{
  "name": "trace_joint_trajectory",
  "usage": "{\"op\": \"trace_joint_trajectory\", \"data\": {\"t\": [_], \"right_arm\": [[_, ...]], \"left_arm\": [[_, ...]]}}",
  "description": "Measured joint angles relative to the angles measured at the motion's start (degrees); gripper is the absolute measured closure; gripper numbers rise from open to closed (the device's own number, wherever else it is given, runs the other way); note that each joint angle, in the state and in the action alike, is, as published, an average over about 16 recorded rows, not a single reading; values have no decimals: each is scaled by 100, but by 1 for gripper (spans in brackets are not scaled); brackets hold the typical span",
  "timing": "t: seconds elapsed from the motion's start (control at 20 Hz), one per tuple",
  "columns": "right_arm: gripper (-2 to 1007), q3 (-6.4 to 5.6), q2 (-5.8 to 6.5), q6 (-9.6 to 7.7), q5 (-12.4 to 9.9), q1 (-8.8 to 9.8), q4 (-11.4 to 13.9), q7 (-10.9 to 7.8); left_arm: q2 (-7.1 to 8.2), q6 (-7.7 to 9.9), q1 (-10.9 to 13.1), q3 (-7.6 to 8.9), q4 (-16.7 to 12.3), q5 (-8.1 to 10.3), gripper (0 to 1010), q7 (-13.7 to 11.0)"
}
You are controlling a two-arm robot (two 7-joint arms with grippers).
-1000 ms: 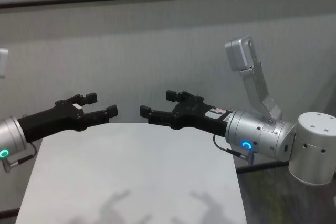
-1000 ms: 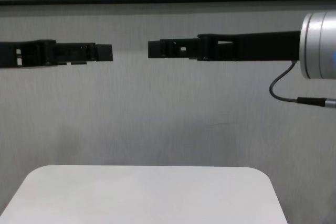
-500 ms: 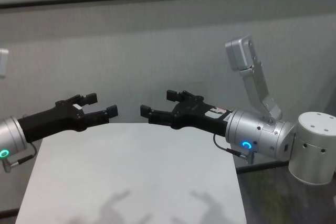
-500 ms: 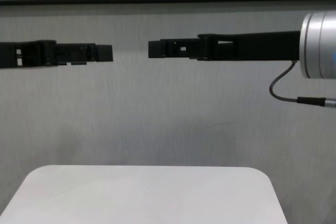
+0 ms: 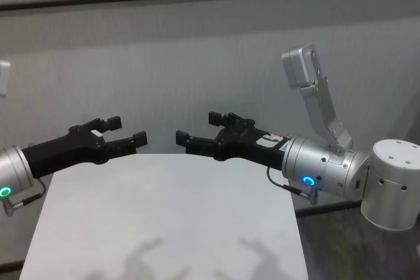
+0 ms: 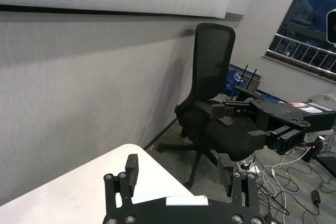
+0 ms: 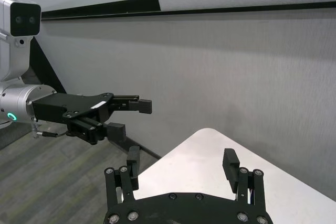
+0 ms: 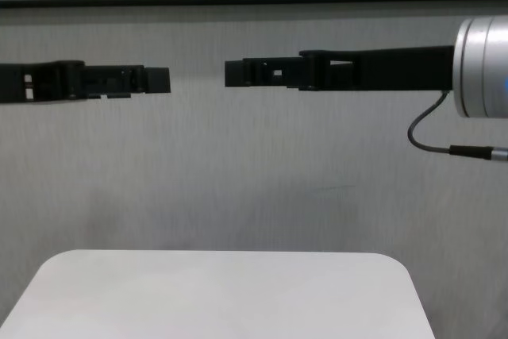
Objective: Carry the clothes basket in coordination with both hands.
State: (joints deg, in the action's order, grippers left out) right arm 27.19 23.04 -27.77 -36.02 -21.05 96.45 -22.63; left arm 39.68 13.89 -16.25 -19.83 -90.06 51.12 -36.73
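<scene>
The clothes basket is out of view in every frame. My left gripper is open and empty, held in the air above the far left part of the white table. My right gripper is open and empty, at the same height above the table's far edge. The two point at each other with a small gap between their tips, as the chest view shows for the left gripper and the right gripper. The left wrist view shows my left gripper with its jaws wide apart, and so does the right wrist view for my right gripper.
A grey wall stands close behind the table. A black office chair stands on the floor past the table's right end, with loose cables beside it. A grey bracket rises behind my right arm.
</scene>
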Motion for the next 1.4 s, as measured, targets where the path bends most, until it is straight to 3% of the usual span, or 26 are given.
{"op": "trace_joint_trajectory", "data": {"t": [1.4], "right_arm": [[5, -7, -5, 5, 14, -1, 0, 0]], "left_arm": [[-8, 8, 6, 13, 1, 1, 10, -3]]}}
